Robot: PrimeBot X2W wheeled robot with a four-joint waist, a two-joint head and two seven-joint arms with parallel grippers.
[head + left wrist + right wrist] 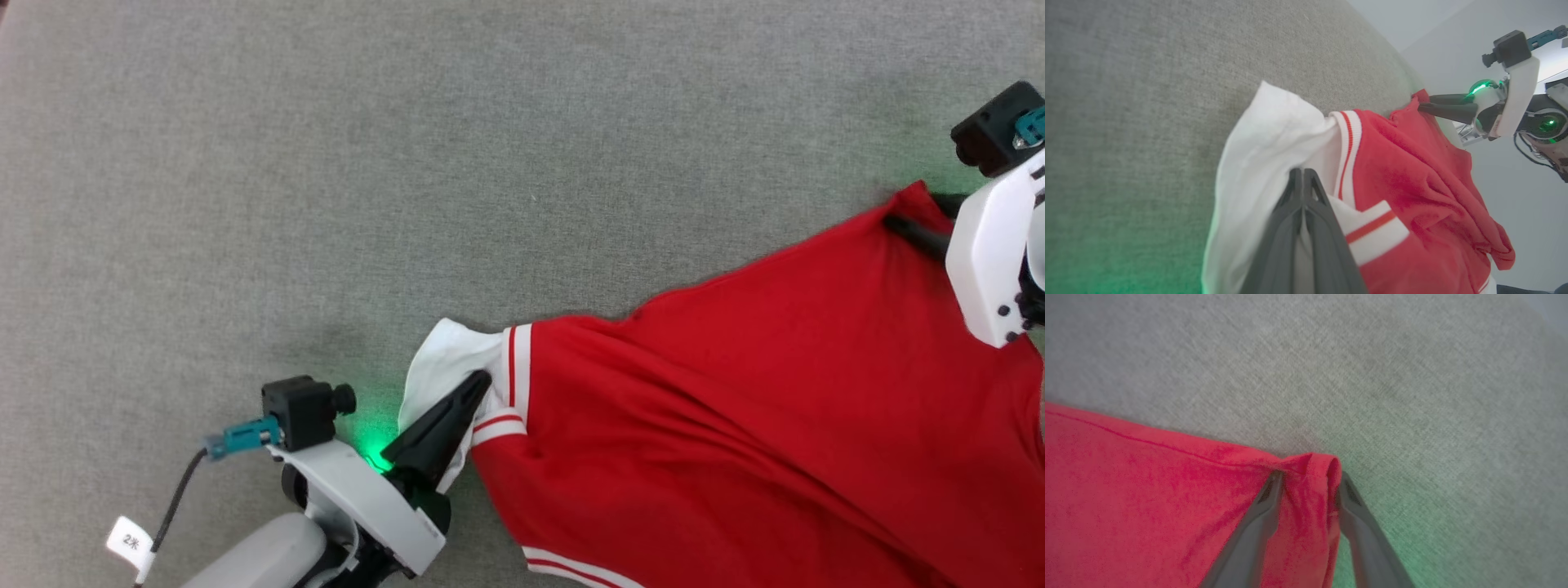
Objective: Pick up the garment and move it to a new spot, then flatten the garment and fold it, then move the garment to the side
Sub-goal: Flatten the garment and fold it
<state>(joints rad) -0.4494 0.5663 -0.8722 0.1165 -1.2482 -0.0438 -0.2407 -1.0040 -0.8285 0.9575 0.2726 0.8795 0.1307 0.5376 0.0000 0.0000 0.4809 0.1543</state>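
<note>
On grey cloth, left tool [480,382] pinches the garment [735,392] sleeve; right tool [1306,486] straddles its corner, grip unclear.

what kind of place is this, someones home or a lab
Probably a lab or test room rather than a home: a broad grey fabric-covered work surface with just one red and white T-shirt laid on it, plain pale walls behind, and a tagged cable on the robot's arm.

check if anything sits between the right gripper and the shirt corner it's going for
Nothing visible does. The right gripper straddles the folded corner of the red shirt, one finger on each side, with a gap still showing. Around it lies bare grey fabric surface.
</note>
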